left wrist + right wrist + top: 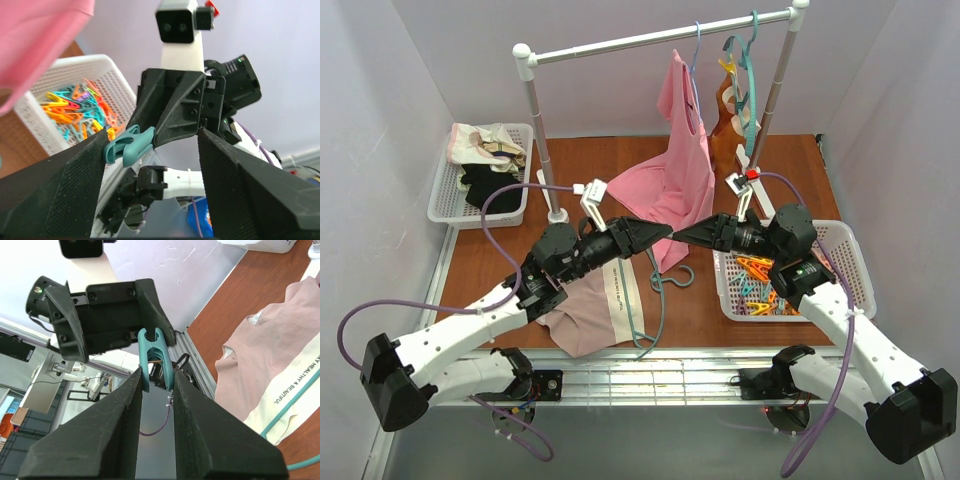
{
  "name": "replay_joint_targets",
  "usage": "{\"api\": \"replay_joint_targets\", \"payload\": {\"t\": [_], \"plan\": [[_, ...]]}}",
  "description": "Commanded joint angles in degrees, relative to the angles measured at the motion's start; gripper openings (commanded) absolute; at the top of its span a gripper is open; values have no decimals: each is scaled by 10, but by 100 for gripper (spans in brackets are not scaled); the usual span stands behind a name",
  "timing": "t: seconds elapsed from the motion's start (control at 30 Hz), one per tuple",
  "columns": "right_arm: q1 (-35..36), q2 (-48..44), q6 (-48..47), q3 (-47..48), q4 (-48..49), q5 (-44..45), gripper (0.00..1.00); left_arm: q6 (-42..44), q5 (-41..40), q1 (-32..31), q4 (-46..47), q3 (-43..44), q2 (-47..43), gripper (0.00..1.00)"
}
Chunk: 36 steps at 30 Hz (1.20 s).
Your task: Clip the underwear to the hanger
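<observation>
The pale pink-beige underwear [582,318] lies flat near the table's front edge, showing a cream strip. The teal hanger [648,318] lies across it, its hook toward the right. Both also show in the right wrist view: underwear [265,355], hanger [295,392]. My two grippers meet tip to tip in front of the bright pink top. My right gripper [682,234] [157,375] is shut on a teal clip [154,356]. My left gripper [658,232] [152,135] is open; the teal clip [127,145] sits by its left finger, with a wide gap to the other.
A white basket [844,244] of coloured clips stands at the right. Another white basket [448,190] with clothes is at the back left. A white rack [650,38] at the back carries a bright pink top [680,150], a tan garment [725,120] and teal hangers [748,60].
</observation>
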Motion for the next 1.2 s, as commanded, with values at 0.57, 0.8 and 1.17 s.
{"api": "replay_joint_targets", "payload": {"t": [0.57,0.8,1.17], "plan": [[9,109,-288,26,-263,121,1,34,-315,3,-428,36,-18,68],[89,177,-327,32,-274,188,1,71,-259,61,-392,6,44,65],[136,285,-323,65,-242,259,1,158,-101,181,-271,-6,150,61]]}}
